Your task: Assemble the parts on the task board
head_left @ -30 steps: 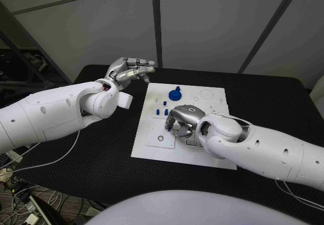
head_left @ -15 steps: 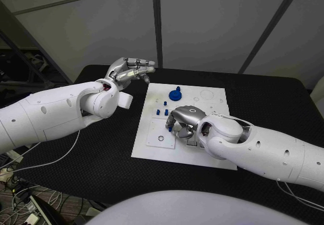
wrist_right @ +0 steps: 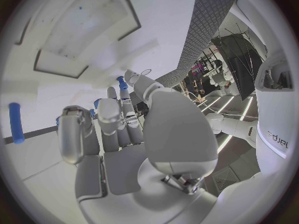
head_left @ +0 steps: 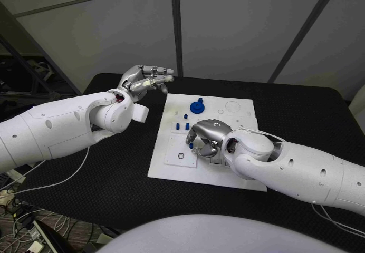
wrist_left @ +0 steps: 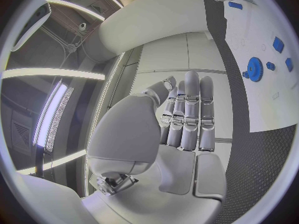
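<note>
**Right hand works the board while the left waits off its corner**

The right hand [head_left: 204, 138] is low over the middle of the white task board [head_left: 171, 167], fingers curled down toward its surface. In the right wrist view a small blue peg [wrist_right: 120, 80] shows right at the fingertips [wrist_right: 124, 92], seemingly being released there, though whether it is already free or still touched I cannot tell for sure. My guess is that the hand sits this low and this curled because it is letting go of that piece, which already stands in the board, where a fine pinch serves better than a full grasp.

The left hand [head_left: 146, 78] hovers above the black table [head_left: 106, 184] just off the board's far left corner, holding nothing, its fingers held together and only loosely bent. That looks like a deliberate parking spot: near enough to help, clear of the other arm's path.

On the board's far half, the blue gear [head_left: 198, 107] stands near the top edge, and a few small blue pegs [head_left: 182, 125] sit just on the near side of it, between the gear and the working hand. A black ring [head_left: 180, 155] is marked on the board's near left part. Another blue peg [wrist_right: 15, 122] stands upright on the white surface in the right wrist view. Most pieces look unseated, so the assembly seems early.
</note>
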